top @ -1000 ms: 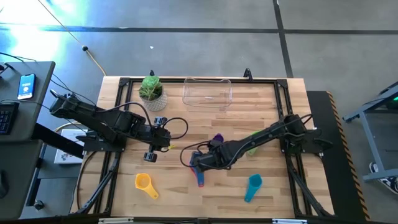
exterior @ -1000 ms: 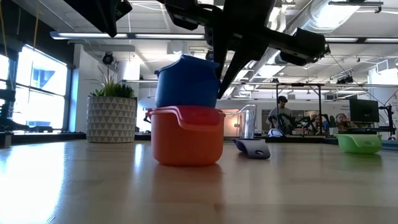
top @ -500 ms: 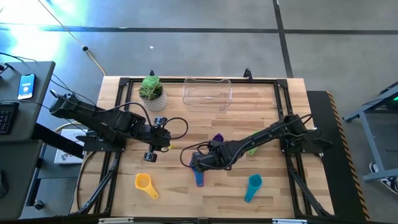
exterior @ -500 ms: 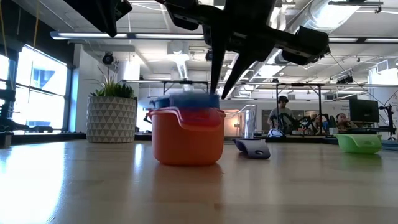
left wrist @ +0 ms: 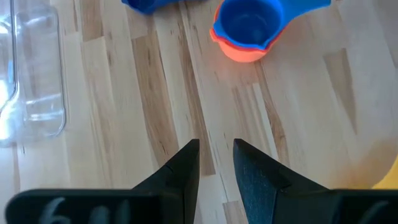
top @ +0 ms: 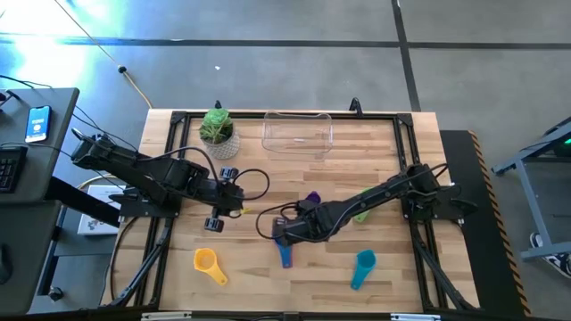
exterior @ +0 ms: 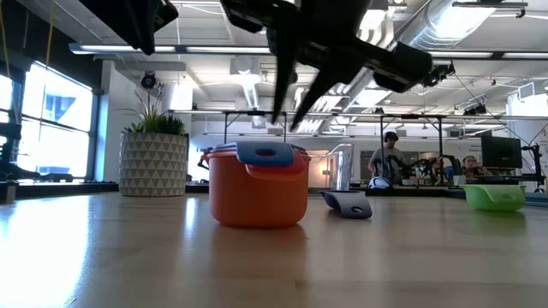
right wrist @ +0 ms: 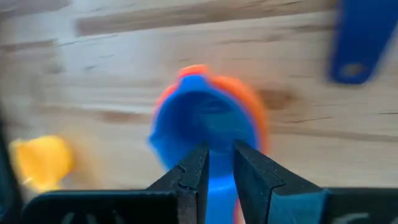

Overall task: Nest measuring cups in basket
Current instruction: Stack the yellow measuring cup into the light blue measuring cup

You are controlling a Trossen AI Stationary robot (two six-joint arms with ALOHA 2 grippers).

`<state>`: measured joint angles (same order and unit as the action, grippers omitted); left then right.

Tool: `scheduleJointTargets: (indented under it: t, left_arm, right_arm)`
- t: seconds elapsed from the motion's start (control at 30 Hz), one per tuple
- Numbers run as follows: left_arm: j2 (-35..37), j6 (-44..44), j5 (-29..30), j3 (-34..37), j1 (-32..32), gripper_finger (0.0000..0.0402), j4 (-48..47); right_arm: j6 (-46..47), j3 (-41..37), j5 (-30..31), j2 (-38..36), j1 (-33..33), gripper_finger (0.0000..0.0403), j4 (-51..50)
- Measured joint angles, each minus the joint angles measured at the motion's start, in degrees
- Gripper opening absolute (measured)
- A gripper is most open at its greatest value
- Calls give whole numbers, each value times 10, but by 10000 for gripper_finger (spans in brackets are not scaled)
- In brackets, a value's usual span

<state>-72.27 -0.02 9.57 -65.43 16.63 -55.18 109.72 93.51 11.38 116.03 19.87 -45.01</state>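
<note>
My right gripper [exterior: 287,120], fingers slightly parted above the nested blue cup [exterior: 264,154] (holding nothing), could snag its handle lifting off.

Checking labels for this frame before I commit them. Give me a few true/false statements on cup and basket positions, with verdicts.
1. The blue cup sits nested inside the orange cup. True.
2. The basket already holds several cups. False: it holds none; every cup in view lies on the table outside it.
3. The yellow cup lies alone on the table's left half, near the front edge. True.
4. The right gripper is down inside the basket. False: it hangs just above the blue-in-orange stack at mid-table.
5. The teal cup is stacked on the green cup. False: the two lie apart on the table.
</note>
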Motion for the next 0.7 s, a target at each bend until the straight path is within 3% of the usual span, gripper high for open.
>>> scheduleJointTargets:
  t: [0.4,0.53,0.7]
  left_arm:
    - [59,-70,-7,-1,0,90,-53]
    - [96,-140,-6,-1,3,90,-89]
    - [137,-198,-6,-1,34,90,-138]
  right_arm:
    - [-162,0,74,0,-2,62,135]
    - [-215,0,66,0,-11,62,150]
    - [-271,0,13,-2,-31,62,158]
